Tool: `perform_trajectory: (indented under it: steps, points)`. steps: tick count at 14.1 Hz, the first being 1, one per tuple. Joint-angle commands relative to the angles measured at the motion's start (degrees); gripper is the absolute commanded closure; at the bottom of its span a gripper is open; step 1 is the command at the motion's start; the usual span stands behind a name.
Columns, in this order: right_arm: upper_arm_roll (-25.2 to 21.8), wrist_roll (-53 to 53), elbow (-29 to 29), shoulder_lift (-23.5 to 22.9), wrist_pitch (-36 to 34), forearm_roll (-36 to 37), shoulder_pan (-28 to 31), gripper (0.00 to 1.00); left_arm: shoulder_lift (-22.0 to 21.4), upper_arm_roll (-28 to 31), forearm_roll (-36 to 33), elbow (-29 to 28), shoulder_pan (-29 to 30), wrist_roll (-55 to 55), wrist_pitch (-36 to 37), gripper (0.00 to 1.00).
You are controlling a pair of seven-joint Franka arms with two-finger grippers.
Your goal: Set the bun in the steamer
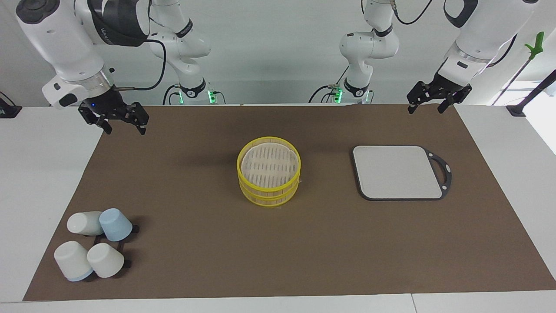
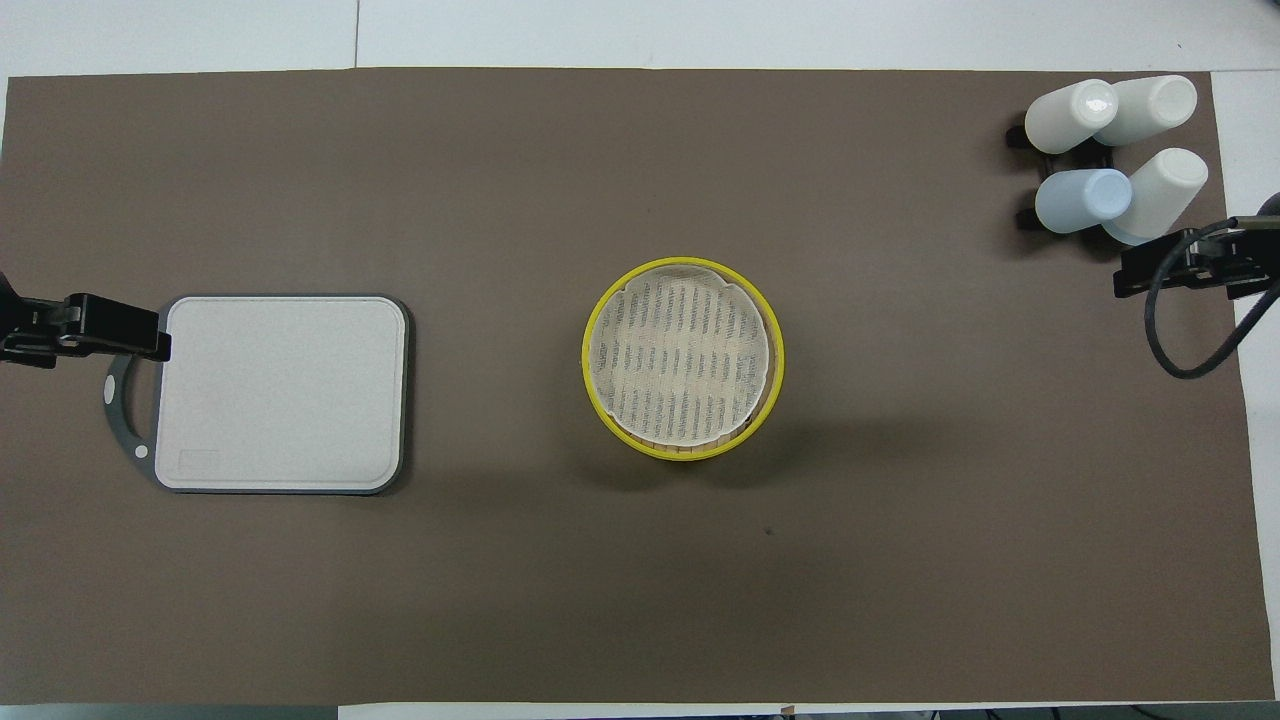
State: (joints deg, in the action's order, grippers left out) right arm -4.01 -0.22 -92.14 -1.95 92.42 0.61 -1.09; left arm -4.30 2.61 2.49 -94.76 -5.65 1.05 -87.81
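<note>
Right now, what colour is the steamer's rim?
Yellow; the steamer rim shows best in the overhead view.

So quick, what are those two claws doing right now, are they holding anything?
Left gripper: open, empty, up over the mat's edge near the grey board.
Right gripper: open, empty, raised over the mat's corner.

yellow steamer, brown mat, grey board

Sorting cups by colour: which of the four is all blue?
The blue cup, upturned, nearest the steamer; the other three cups are white, one with a blue rim.
</note>
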Motion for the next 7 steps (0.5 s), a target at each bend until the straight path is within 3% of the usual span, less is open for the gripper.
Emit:
perform_trajectory:
  steps: [1,7]
  points:
    - [0.41,-1.28,-0.67,0.46,-0.39,0.7,0.65,0.0,-0.79,-0.15,0.06,-0.34,0.64,-0.87,-0.16,0.0]
    - [0.49,-1.01,-0.67,0.55,-0.48,0.62,0.56,0.0,-0.79,-0.15,0.06,-0.34,0.64,-0.87,-0.16,0.0]
